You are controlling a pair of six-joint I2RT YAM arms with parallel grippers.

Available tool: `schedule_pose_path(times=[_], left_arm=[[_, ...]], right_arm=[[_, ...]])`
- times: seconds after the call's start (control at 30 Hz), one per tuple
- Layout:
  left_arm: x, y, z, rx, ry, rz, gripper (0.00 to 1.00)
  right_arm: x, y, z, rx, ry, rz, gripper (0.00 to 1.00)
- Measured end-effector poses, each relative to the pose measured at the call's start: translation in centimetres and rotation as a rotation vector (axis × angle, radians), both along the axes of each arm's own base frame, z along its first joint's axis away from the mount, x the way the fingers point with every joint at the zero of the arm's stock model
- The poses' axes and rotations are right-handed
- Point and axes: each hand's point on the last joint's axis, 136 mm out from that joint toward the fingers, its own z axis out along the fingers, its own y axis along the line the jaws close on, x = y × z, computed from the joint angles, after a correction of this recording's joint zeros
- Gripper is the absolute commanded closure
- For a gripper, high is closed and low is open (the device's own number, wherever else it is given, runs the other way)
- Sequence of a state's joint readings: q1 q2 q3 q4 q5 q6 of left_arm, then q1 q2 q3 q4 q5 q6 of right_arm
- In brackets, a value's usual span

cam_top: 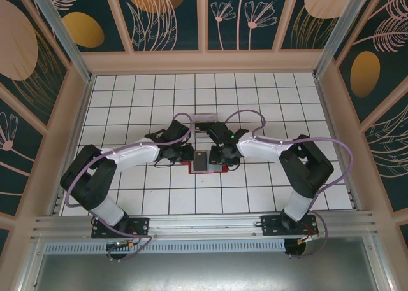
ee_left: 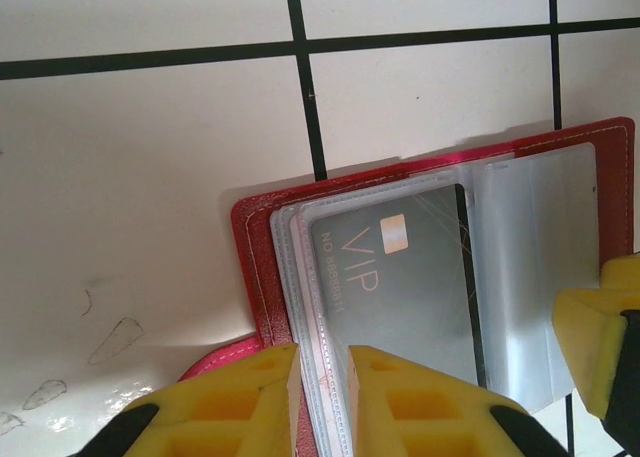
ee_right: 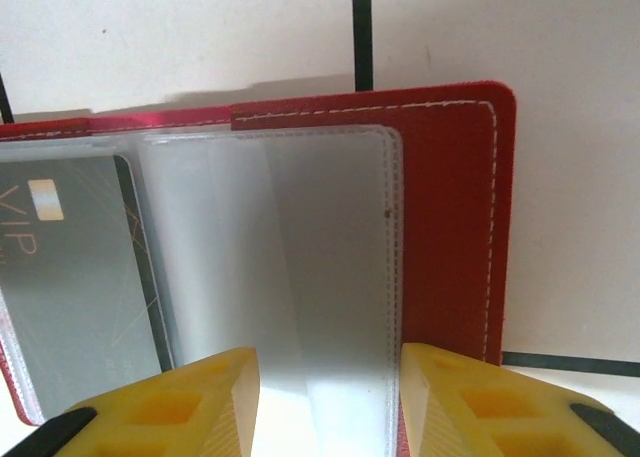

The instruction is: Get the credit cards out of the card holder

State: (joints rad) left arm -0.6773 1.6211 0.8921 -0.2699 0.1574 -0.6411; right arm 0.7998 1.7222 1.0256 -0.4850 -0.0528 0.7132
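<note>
1. Left gripper (ee_left: pixel 320 352): yellow fingers nearly together. The edge of the clear sleeves (ee_left: pixel 295 277) runs into the narrow gap. It is not yet a pinch on the card holder (ee_left: pixel 255 267) at its near edge.
2. Just beyond that gripper's inner finger is a grey VIP credit card (ee_left: pixel 400 277), sleeved. Its long axis points away from the fingertips, alongside the fold.
3. Right gripper (ee_right: pixel 330 362): jaws spread, standing astride pale, empty-looking clear sleeves (ee_right: pixel 300 237) on the other leaf. It grips nothing.
4. From the right gripper the credit card (ee_right: pixel 70 267) lies sideways, past one finger and across the fold, not between the jaws.
5. Judgement: the left arm is nearer the card but not yet holding anything. The right must shift sideways over the fold to take the card by its end. Whether further cards sit underneath, I cannot tell.
</note>
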Motion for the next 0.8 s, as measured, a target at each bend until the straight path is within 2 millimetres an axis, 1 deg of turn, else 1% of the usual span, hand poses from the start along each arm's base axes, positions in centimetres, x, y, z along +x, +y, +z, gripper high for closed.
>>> schedule_pose_path(times=[0.17,0.3,0.43,0.6,0.67,0.8], left_arm=[[-0.1,-0.2,-0.2,0.000,0.007,-0.006,0.78],[-0.4,-0.6,-0.3,-0.003,0.013,-0.020,0.78],[-0.9,-1.0,-0.9,0.005,0.029,-0.035,0.77],[-1.2,-1.2,-1.8,0.025,0.048,-0.045,0.78],[-1.3,-1.1,-2.1,0.036,0.053,-0.042,0.78],[-1.2,-0.9,-2.1,0.046,0.051,-0.034,0.80]], right_arm=[[0.1,0.0,0.2,-0.002,-0.003,-0.001,0.59],[0.9,-0.1,1.2,-0.029,-0.032,-0.012,0.59],[2.0,-0.1,2.4,-0.050,-0.071,-0.024,0.60],[2.4,0.1,3.0,-0.047,-0.086,-0.021,0.61],[2.4,0.6,3.1,-0.027,-0.081,-0.016,0.61],[2.4,2.8,3.4,0.105,-0.063,0.006,0.63]])
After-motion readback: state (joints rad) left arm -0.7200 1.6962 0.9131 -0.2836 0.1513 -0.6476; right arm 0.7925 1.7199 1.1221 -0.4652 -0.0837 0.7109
